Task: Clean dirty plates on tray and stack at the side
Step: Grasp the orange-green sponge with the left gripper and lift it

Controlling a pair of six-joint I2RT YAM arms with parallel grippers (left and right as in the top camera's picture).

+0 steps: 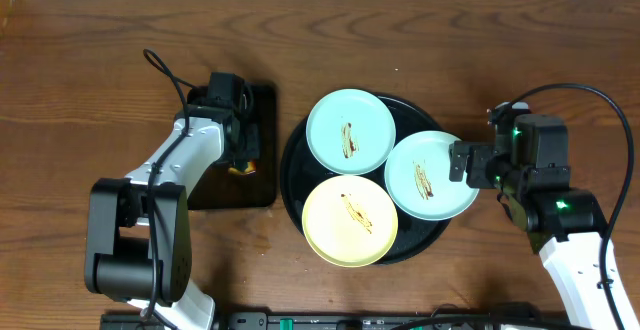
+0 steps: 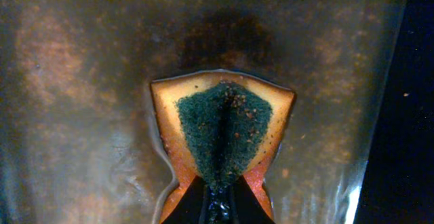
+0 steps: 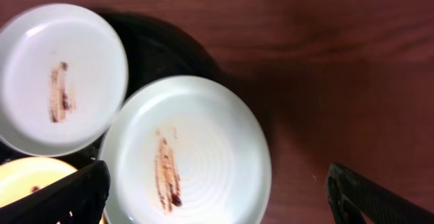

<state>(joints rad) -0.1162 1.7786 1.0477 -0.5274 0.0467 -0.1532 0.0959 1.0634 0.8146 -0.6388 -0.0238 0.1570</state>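
Sponge is pinched and folded between the left gripper fingers. Its green scrub face pokes out past the tips, with the wet rectangular tray directly beneath them.

Right gripper is spread wide and holds nothing. Its fingers flank the nearer mint plate. That plate's rim is just ahead of the tips and seems to overhang the round tray edge toward them.

Step in hand, my read: right secures this plate, left brings the sponge over.
- The fingers look spread in the plate's plane, so a wrist roll is probably needed to nip the rim top and bottom.
- Bite the overhanging part only, and keep the tips off the brown smear.
- Lift level, then scrub along the streak.

In the way:
- The second mint plate lies beyond the tips.
- The yellow plate sits beyond the target plate.
- Both are smeared and packed rim to rim with the target, so a skewed lift could drag them.

The left fingers are well apart from all the plates, with the round tray's rim between. The table beside the right gripper looks fit for stacking.
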